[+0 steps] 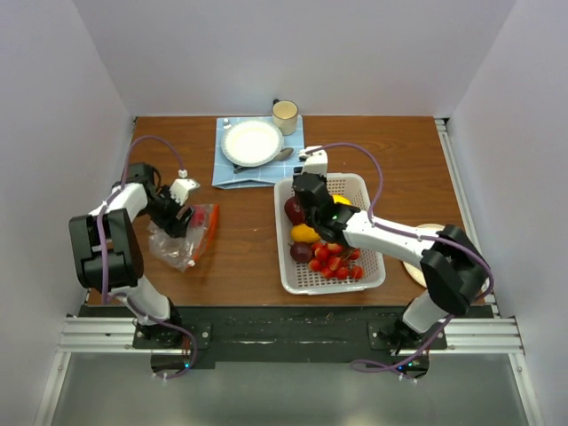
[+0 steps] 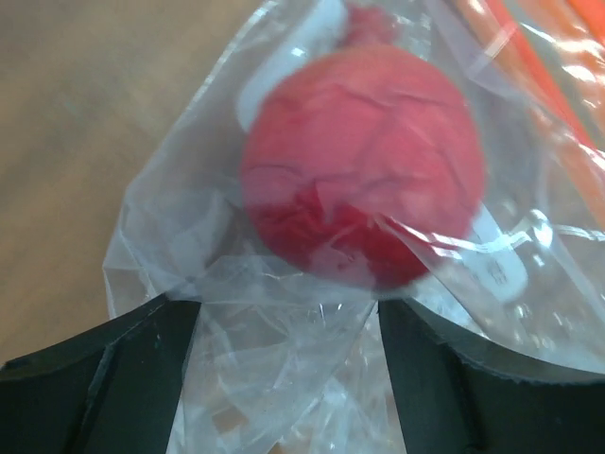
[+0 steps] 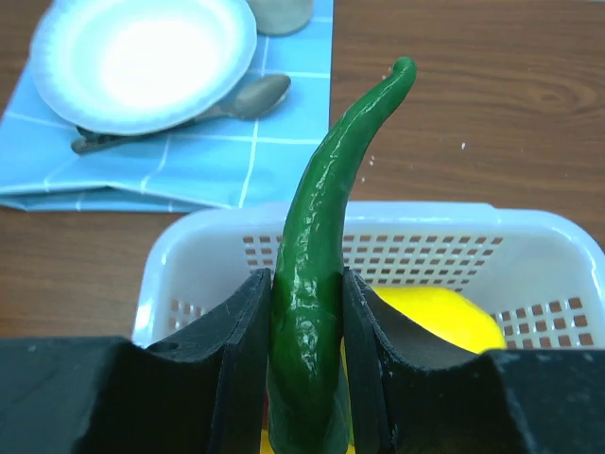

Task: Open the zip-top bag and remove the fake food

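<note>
The zip-top bag lies crumpled on the table at the left, its orange-red zip strip on the right side. My left gripper hovers right over it, open; in the left wrist view clear plastic lies loose between the fingers, and a red round fake fruit sits inside the bag beyond them. My right gripper is above the white basket, shut on a green fake chilli that stands upright between its pads. Maroon, yellow and red fake food lies in the basket.
A white plate with a spoon rests on a blue cloth at the back, a cup behind it. A round pale plate lies under the right arm. The basket's far rim is just ahead of the right fingers.
</note>
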Motion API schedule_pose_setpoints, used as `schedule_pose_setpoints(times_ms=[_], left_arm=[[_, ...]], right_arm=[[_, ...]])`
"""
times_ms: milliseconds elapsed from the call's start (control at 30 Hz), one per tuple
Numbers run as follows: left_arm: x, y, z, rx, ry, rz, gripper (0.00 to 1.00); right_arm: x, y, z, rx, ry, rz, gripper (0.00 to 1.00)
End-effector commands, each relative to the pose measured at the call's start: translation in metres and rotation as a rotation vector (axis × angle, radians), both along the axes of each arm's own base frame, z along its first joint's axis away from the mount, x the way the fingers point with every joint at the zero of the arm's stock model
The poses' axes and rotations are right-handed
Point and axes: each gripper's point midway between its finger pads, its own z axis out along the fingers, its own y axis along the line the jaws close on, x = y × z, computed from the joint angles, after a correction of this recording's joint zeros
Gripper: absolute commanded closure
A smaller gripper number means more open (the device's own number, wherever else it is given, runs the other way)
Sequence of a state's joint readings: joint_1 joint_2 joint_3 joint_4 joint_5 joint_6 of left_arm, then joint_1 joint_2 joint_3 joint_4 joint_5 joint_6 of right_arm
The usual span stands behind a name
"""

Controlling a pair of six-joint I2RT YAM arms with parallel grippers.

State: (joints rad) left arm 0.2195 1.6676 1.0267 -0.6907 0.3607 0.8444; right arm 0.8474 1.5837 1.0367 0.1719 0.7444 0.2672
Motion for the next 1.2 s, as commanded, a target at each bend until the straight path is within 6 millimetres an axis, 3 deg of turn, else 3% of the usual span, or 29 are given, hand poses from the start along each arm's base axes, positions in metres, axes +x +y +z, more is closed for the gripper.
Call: schedule_pose_setpoints(times_ms=[0,33,67,100,133,167,200,267,333,467,500,567,600,633,700,767,833,867,1100,1167], left_arm=[[0.059,-0.004,0.010,0.019,-0.158,-0.005,0.24],[0.062,-0.008,0.007,0.019,-0.159,-0.019,0.31],[0.061,-0.016,-0.002,0.014,-0.133,-0.042,0.52],[0.062,-0.019,-0.003,0.007,-0.123,-0.051,0.65],[0.056,-0.024,-0.006,-0.009,-0.095,-0.061,0.77],[0.055,-0.027,-0.004,-0.021,-0.094,-0.072,0.96],[0.051,-0.031,-0.003,-0.035,-0.089,-0.082,1.00],[0.045,-0.033,0.011,-0.037,-0.103,-0.100,1.00],[0.037,-0.036,0.030,-0.044,-0.118,-0.116,1.00],[0.029,-0.041,0.059,-0.059,-0.150,-0.144,1.00],[0.027,-0.042,0.061,-0.059,-0.147,-0.149,1.00],[0.025,-0.043,0.058,-0.050,-0.142,-0.163,1.00],[0.023,-0.043,0.053,-0.045,-0.133,-0.162,1.00],[0.022,-0.046,0.048,-0.047,-0.122,-0.172,1.00],[0.019,-0.047,0.037,-0.033,-0.109,-0.184,1.00],[0.017,-0.052,0.027,-0.011,-0.101,-0.206,1.00],[0.017,-0.051,0.012,0.030,-0.093,-0.221,1.00],[0.017,-0.050,0.006,0.044,-0.090,-0.225,1.00],[0.035,-0.034,-0.026,0.145,-0.101,-0.244,1.00],[0.039,-0.035,-0.032,0.146,-0.090,-0.256,1.00]], right_arm=[[-0.009,0.001,-0.033,-0.092,0.088,0.010,0.73],[-0.008,-0.001,-0.038,-0.114,0.103,0.000,0.68],[-0.007,0.000,-0.040,-0.119,0.114,-0.007,0.60],[-0.008,-0.002,-0.048,-0.145,0.134,-0.009,0.43],[-0.008,-0.001,-0.046,-0.147,0.133,-0.010,0.32],[-0.007,-0.002,-0.044,-0.141,0.129,-0.015,0.22],[-0.008,-0.003,-0.038,-0.131,0.119,-0.014,0.07],[-0.008,-0.002,-0.027,-0.120,0.096,-0.001,0.01],[-0.008,0.001,-0.010,-0.092,0.067,0.020,0.01],[-0.019,0.039,0.009,-0.013,0.015,0.184,0.01],[-0.030,0.063,0.015,-0.002,-0.011,0.272,0.01],[-0.041,0.094,0.011,-0.036,-0.038,0.356,0.01],[-0.058,0.121,0.019,-0.048,-0.083,0.446,0.01],[-0.063,0.135,0.006,-0.068,-0.077,0.486,0.01],[-0.077,0.161,0.003,-0.039,-0.087,0.579,0.01],[-0.082,0.174,-0.019,-0.030,-0.060,0.630,0.02],[-0.088,0.190,-0.028,-0.009,-0.045,0.687,0.10],[-0.089,0.196,-0.047,-0.029,-0.021,0.701,0.14],[-0.081,0.212,-0.085,-0.078,0.001,0.708,0.20],[-0.080,0.216,-0.087,-0.073,-0.001,0.713,0.20]])
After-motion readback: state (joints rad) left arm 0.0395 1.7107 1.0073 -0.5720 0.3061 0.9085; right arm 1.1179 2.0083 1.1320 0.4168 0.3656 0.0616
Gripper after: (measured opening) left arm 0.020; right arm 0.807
